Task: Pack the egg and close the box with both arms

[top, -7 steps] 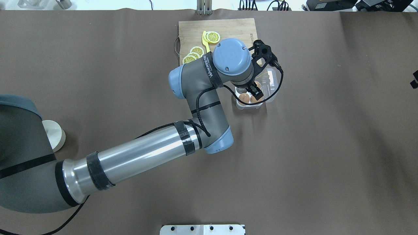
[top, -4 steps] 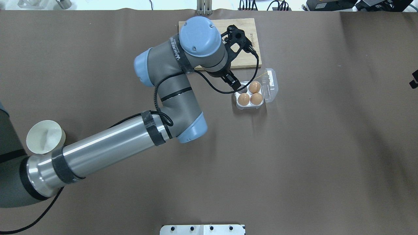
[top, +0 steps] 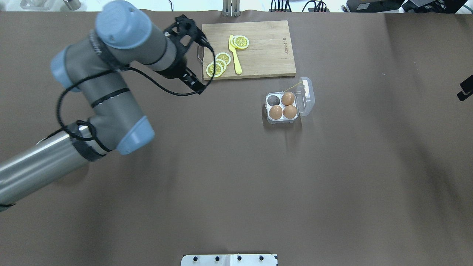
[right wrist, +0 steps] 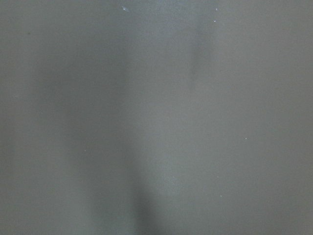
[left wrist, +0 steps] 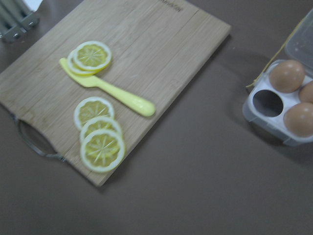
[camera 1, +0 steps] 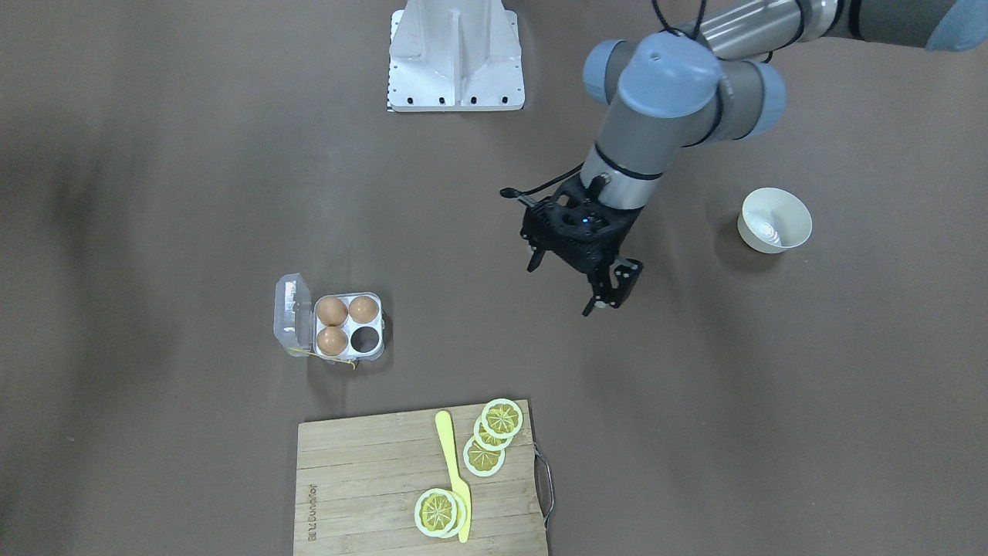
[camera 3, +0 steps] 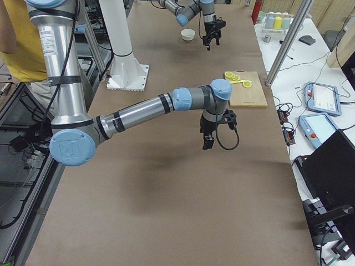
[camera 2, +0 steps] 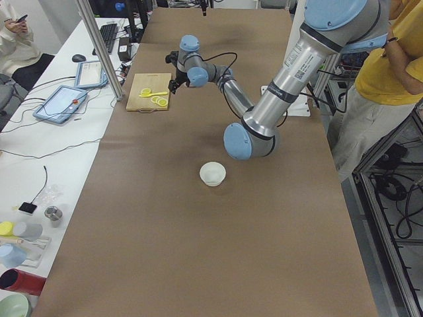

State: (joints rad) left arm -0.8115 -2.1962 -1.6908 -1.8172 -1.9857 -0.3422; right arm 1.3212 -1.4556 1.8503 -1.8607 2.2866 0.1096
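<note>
Smooth egg (top: 288,98) in square plastic box (top: 281,121)

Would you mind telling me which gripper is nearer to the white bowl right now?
Left. The left gripper hangs over the table between the white bowl and the egg box. The right gripper is beyond the box, toward the table's other end.

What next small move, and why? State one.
Probably swing the right tool toward the open clear lid of the egg box: three eggs are seated, no loose egg shows for the empty cell, and the left tool hangs clear beside the cutting board.
</note>
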